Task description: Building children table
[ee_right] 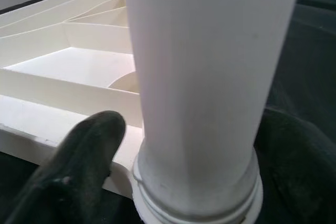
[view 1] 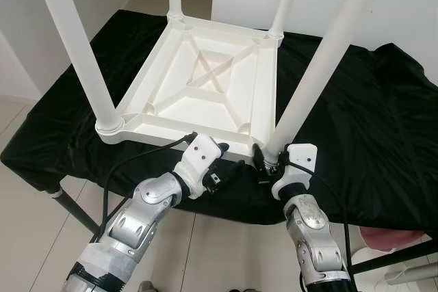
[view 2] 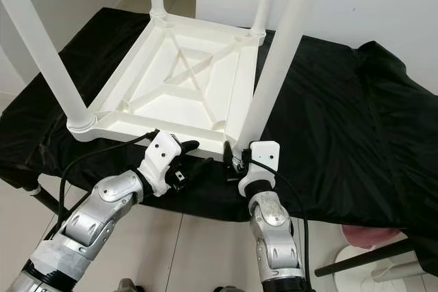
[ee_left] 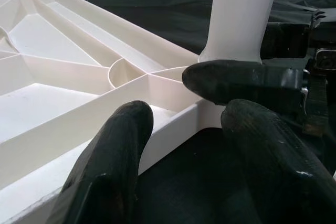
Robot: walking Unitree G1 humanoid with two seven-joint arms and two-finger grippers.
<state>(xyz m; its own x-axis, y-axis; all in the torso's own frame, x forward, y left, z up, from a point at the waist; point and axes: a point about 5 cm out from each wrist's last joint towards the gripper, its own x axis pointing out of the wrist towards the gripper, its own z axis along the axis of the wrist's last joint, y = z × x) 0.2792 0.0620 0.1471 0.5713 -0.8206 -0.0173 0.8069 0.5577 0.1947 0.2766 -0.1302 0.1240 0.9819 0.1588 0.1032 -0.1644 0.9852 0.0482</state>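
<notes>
Both silver arms reach up from below toward the near edge of the upside-down white children's table (view 1: 205,90), which lies tabletop-down on a black cloth (view 1: 356,121) draped over a low stand. All four white legs stand upward from its corners. At the near right corner, the right gripper (view 1: 265,162) has its black fingers (ee_right: 84,150) around the base of the near right leg (view 1: 321,66), one finger on each side of the collar, open and not gripping it. Just left of that corner, the left gripper (view 1: 222,165) sits at the table's near rim, its fingers (ee_left: 115,156) spread moderately apart with nothing between them, their tips at the rim. The ribbed underside with its crossed braces faces up. Beyond the table, white walls and pale floor tiles show.
</notes>
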